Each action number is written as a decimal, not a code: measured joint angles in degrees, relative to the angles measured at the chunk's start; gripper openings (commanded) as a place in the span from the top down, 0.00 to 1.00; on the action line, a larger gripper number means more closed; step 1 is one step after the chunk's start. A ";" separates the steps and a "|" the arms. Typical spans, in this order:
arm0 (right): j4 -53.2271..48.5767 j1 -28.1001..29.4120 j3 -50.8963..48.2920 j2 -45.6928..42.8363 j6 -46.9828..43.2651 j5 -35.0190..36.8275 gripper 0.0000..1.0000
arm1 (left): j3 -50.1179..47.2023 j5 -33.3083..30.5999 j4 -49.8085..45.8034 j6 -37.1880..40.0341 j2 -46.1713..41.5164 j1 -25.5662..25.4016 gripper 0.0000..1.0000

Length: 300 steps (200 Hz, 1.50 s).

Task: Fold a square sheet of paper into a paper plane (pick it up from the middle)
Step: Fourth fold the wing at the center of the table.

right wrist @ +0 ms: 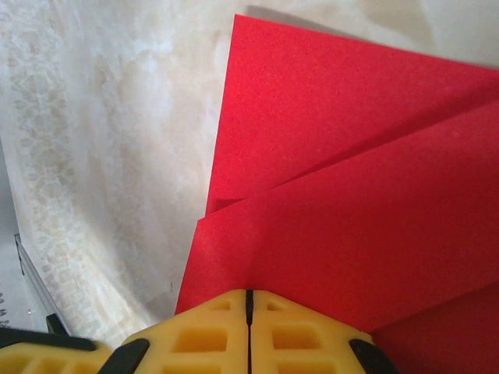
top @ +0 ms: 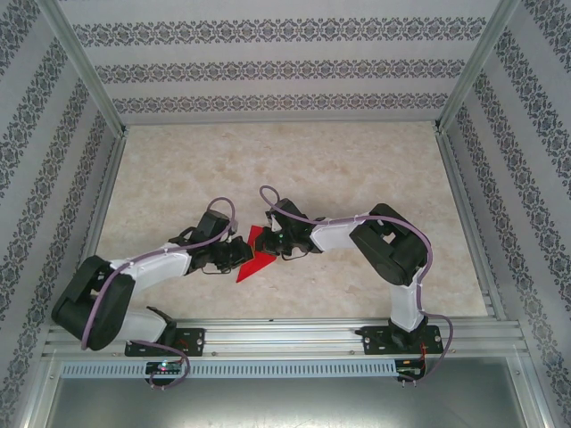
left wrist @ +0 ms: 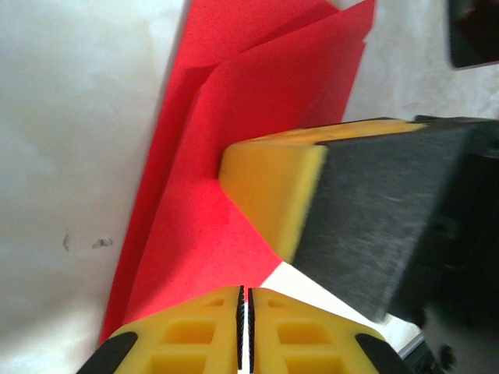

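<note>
Red sheet part-folded into layered flaps, no dart yet; left gripper is slightly open above it and right gripper is on it.

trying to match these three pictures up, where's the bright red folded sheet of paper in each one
top external: the bright red folded sheet of paper lies just left of centre, slightly below the middle.
left wrist: it runs from top centre down to bottom left.
right wrist: it covers the centre and right.
shared landmark: the pale marbled tabletop, left of the paper in both wrist views.
</note>
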 measured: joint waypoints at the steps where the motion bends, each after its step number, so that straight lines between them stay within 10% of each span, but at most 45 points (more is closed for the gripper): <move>1: -0.02 0.00 0.02 0.00 -0.02 0.00 0.91 | 0.00 0.02 0.15 -0.04 0.28 -0.02 0.87; 61: -1.55 0.04 0.70 -0.04 -0.04 0.31 0.88 | -1.22 2.89 3.06 -1.09 5.35 0.11 0.87; 300: -5.16 0.11 2.16 -0.22 -1.40 1.05 0.85 | -7.85 -0.22 -18.97 -2.10 -23.54 0.11 0.80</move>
